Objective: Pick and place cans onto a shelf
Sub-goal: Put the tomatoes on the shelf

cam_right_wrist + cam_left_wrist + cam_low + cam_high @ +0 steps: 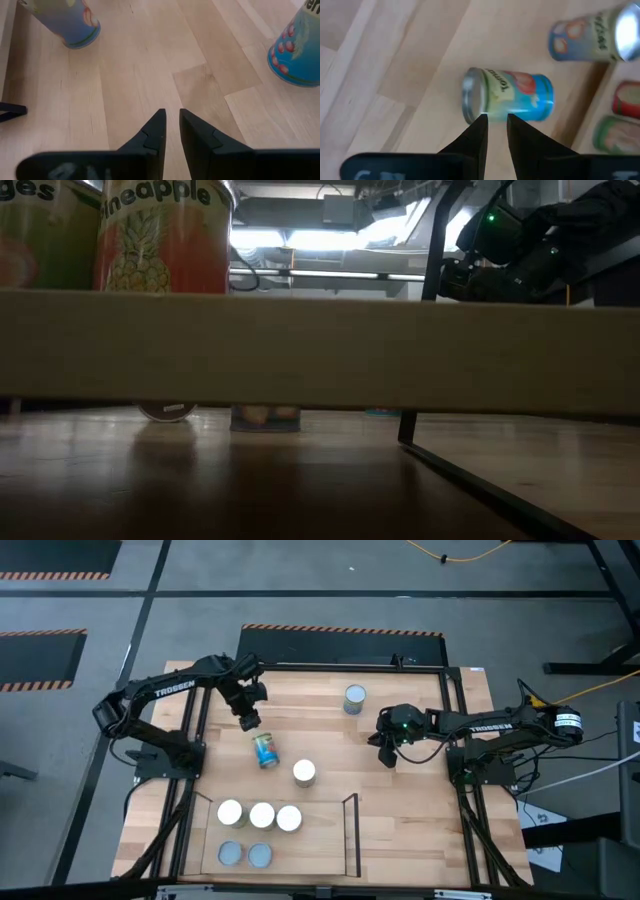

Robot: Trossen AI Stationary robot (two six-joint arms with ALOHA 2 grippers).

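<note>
Tomato can lies toppled mid-table, just beyond the shelf's far rail. Left gripper hovers above it, fingers nearly together; spread them wide across the barrel first. Right gripper, equally narrow, waits near the table's right side.

"trossen" stands in white on both arms, left arm and right arm; "pineapple" on an orange can.

Even overhead light; low view dim (backlit, perhaps), left wrist view blurred.
</note>
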